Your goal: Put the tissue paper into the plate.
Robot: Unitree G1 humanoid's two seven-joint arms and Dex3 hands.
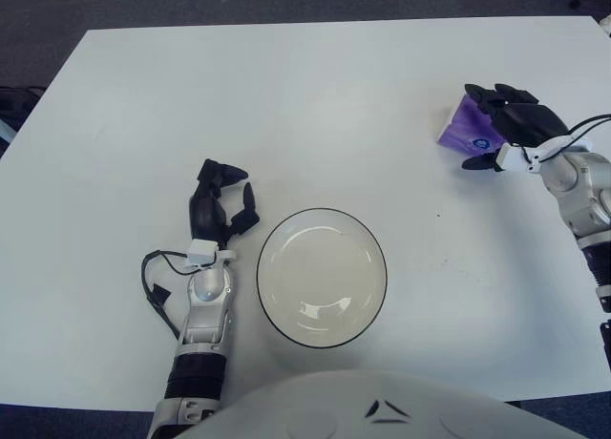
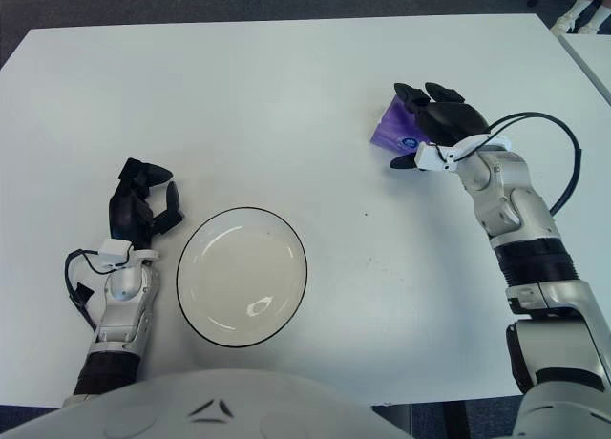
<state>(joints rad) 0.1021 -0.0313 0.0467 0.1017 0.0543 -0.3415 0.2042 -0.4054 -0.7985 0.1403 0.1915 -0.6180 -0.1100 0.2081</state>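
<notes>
A purple tissue pack lies at the far right of the white table. My right hand is on it, with the fingers over its far edge and the thumb against its near edge, so its right part is hidden. An empty round plate with a dark rim sits near the table's front, well to the left of the pack. My left hand shows just left of the plate, fingers loosely bent and holding nothing.
A black cable loops off my right forearm. The table's right edge runs close behind the right arm. My own white body covers the front edge below the plate.
</notes>
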